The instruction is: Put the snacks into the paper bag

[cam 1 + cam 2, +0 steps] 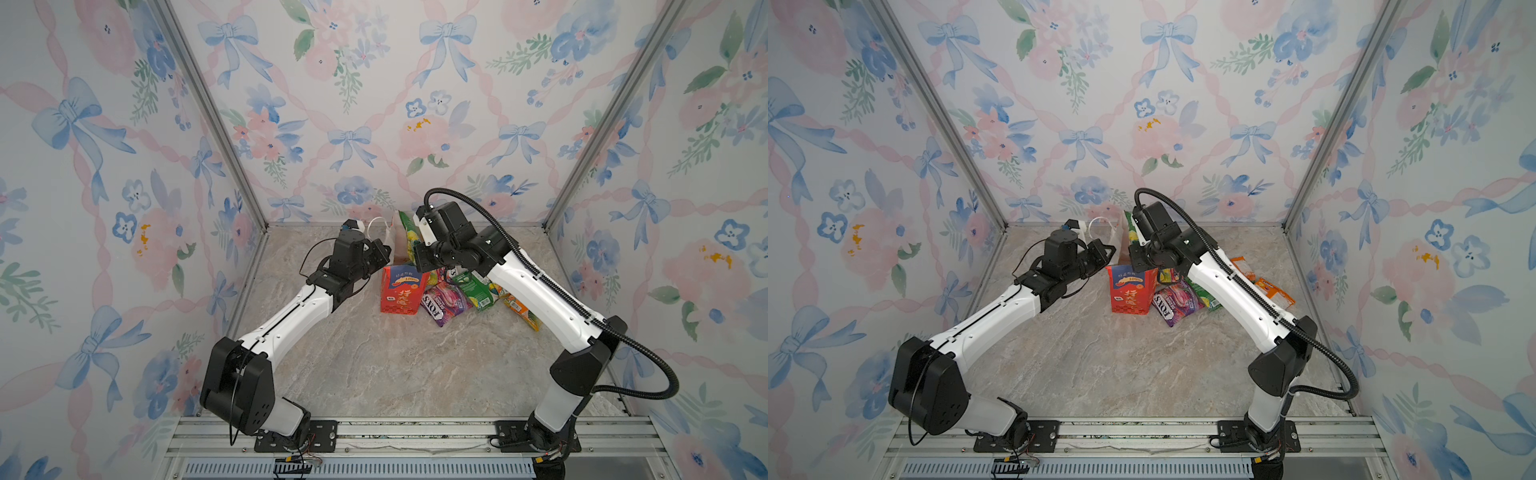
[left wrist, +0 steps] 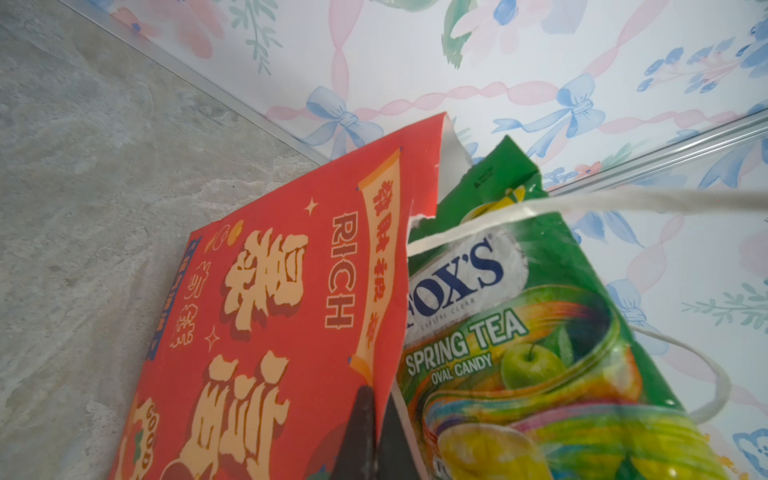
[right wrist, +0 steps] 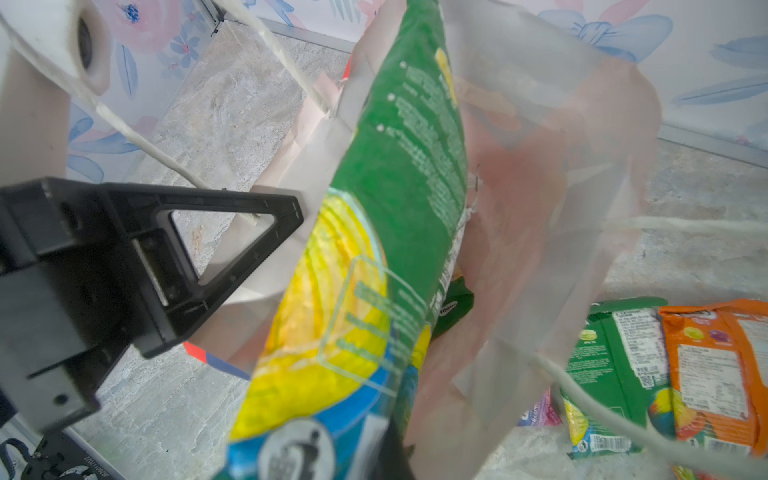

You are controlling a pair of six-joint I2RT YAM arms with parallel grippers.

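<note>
Red bag (image 1: 401,293) stands on the marble table (image 1: 374,365), towards the back and near the middle, its white inside facing up and back in both top views. Left gripper (image 2: 376,409) is clamped on the bag's rim: in the left wrist view the edge of the red front panel runs between its two dark fingers, and the right wrist view shows its outer triangular finger pressed flat against the bag's side. Right gripper (image 3: 390,453) is clamped on the yellow-and-blue end of a green packet (image 3: 395,187) marked FOX'S Spring Tea. That packet stands nearly upright in the bag's mouth, just behind the red panel, with its far end above the rim. A white cord handle (image 2: 623,203) crosses in front of it. More snacks lie in a loose heap on the table just right of the bag: a purple packet (image 1: 442,301) touching the bag's base, a second green packet (image 1: 478,291) beside it, and an orange packet (image 1: 521,311) furthest right, partly under the right arm.
</note>
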